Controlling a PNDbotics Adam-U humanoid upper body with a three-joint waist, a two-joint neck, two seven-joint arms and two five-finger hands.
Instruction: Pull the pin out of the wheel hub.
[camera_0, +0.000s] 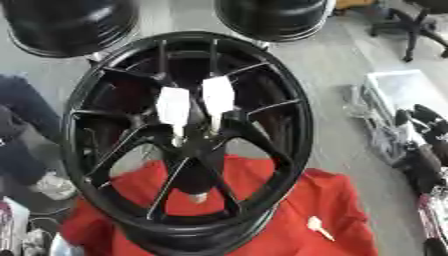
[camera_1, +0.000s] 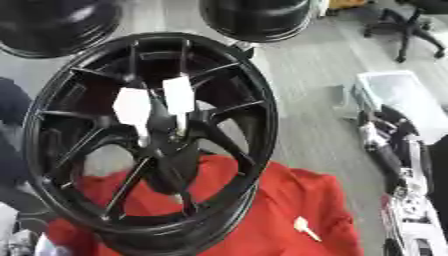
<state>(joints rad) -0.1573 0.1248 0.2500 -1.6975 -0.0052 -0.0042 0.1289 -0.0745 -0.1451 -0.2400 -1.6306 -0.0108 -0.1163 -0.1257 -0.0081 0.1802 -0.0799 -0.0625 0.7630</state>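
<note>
Fingers of my right hand (camera_0: 425, 159) blur into a dark shape at the right edge; I cannot tell whether they are apart or together. Well apart from it, a glossy black spoked wheel hub (camera_0: 297, 125) stands tilted on a red cloth (camera_0: 337, 197). Two white pins (camera_0: 173, 107) sit near its centre, their tips hidden among the spokes. Another white pin (camera_0: 318, 227) lies loose on the cloth.

Red cloth (camera_0: 324, 200) over the counter, two black barrel-like rims (camera_0: 74, 22) standing at the far edge, office chair (camera_0: 411, 25) on grey floor (camera_0: 341, 65), white bin (camera_1: 404, 95) at right
</note>
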